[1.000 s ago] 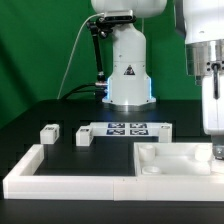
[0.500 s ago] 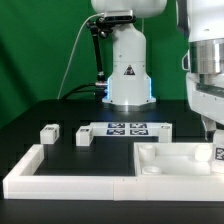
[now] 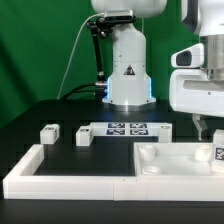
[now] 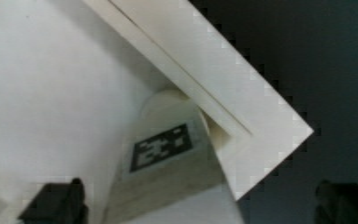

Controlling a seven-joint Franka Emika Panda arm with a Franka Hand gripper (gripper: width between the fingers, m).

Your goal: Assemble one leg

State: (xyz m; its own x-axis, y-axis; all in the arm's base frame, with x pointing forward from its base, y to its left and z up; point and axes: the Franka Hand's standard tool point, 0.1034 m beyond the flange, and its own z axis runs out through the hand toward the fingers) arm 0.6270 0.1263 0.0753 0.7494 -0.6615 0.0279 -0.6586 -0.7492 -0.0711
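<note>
One leg (image 3: 218, 155), a small white block with a black-and-white tag, stands in the white square tabletop (image 3: 165, 152) by its right edge in the exterior view. In the wrist view the same leg (image 4: 163, 160) shows its tag, next to the tabletop's raised rim (image 4: 229, 75). My gripper (image 3: 208, 128) hangs just above that leg, open and empty. In the wrist view my gripper (image 4: 199, 205) has both dark fingertips (image 4: 55, 203) apart, one on each side of the leg and clear of it. Two more legs (image 3: 48, 132) (image 3: 84, 136) lie on the black table at the exterior view's left.
The marker board (image 3: 128, 129) lies in front of the robot base (image 3: 128, 70). A long white low border wall (image 3: 60, 178) runs along the front and up the exterior view's left side, joining the tabletop's front. A green backdrop stands behind.
My gripper has risen from the tabletop's right corner and turned. The leg it covered now stands uncovered there.
</note>
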